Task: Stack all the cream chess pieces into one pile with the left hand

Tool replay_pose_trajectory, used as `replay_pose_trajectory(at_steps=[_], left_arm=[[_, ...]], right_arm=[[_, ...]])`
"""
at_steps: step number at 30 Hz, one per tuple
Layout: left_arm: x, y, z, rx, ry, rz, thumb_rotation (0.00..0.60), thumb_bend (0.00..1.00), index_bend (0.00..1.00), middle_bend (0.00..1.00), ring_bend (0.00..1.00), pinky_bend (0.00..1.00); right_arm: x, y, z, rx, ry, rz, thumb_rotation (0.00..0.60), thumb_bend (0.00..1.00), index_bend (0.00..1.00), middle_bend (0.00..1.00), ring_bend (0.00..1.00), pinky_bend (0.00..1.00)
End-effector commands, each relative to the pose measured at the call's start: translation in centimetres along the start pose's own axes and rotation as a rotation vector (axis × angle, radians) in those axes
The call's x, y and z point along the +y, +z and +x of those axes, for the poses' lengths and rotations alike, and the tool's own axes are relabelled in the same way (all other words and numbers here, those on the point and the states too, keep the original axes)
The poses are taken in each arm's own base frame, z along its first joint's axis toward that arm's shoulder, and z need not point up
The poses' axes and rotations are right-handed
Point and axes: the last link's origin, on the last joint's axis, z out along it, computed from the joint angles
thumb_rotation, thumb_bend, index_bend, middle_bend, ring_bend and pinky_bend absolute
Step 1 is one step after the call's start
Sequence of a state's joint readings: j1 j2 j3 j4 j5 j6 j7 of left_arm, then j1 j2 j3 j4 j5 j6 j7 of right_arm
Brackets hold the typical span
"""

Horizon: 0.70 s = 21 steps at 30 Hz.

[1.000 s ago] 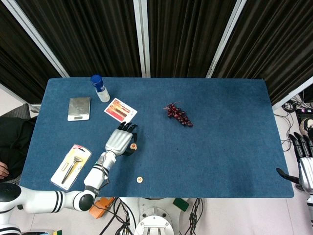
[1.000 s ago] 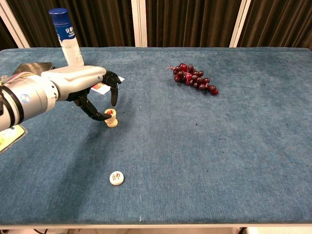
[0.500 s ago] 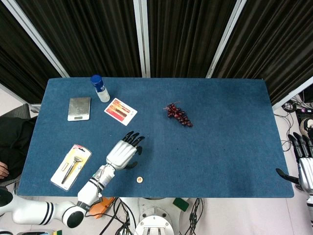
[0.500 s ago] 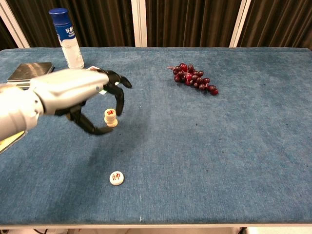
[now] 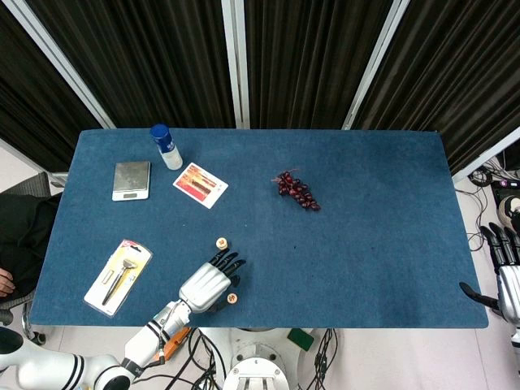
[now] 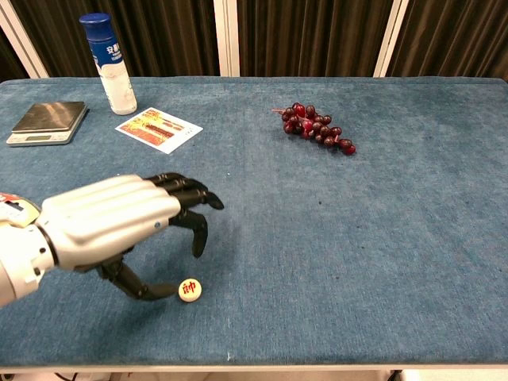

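Observation:
A short stack of cream chess pieces (image 5: 219,242) stands on the blue table (image 5: 374,244); in the chest view my left hand hides it. A single cream piece (image 5: 231,298) (image 6: 190,290) with a red character lies flat near the front edge. My left hand (image 5: 213,280) (image 6: 119,226) hovers over this piece, fingers spread and curved, holding nothing. Its thumb tip (image 6: 168,294) sits just left of the piece, with the other fingers arched above it. My right hand (image 5: 508,272) hangs off the table's right edge, fingers apart and empty.
A blue-capped bottle (image 5: 166,146) (image 6: 111,63), a small scale (image 5: 131,179) (image 6: 45,121) and a printed card (image 5: 200,184) (image 6: 159,129) sit at the back left. Dark red grapes (image 5: 297,191) (image 6: 317,129) lie mid-table. A packaged tool (image 5: 119,275) lies front left.
My left hand has let go of the stack and drawn back toward the front edge, coming down over the lone cream piece. The stack stays standing. The right hand has not moved.

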<state>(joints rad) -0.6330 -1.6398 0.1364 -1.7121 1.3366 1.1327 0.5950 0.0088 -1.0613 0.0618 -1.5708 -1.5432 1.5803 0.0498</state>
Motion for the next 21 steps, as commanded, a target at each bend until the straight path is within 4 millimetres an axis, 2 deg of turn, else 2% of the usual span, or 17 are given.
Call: replay_pose_trajectory(at_steps=[1, 21], left_arm=[[0.1, -0.1, -0.4, -0.009, 0.006, -0.004, 0.600, 0.26, 0.42, 0.09, 0.00, 0.00], [0.3, 0.2, -1.6, -0.026, -0.012, 0.010, 0.600, 0.26, 0.42, 0.09, 0.00, 0.00]], right_arm=[[-0.1, 0.0, 0.0, 0.001, -0.001, 0.003, 0.600, 0.17, 0.00, 0.10, 0.00, 0.04], [-0.6, 0.0, 0.0, -0.003, -0.008, 0.008, 0.600, 0.17, 0.00, 0.10, 0.00, 0.04]])
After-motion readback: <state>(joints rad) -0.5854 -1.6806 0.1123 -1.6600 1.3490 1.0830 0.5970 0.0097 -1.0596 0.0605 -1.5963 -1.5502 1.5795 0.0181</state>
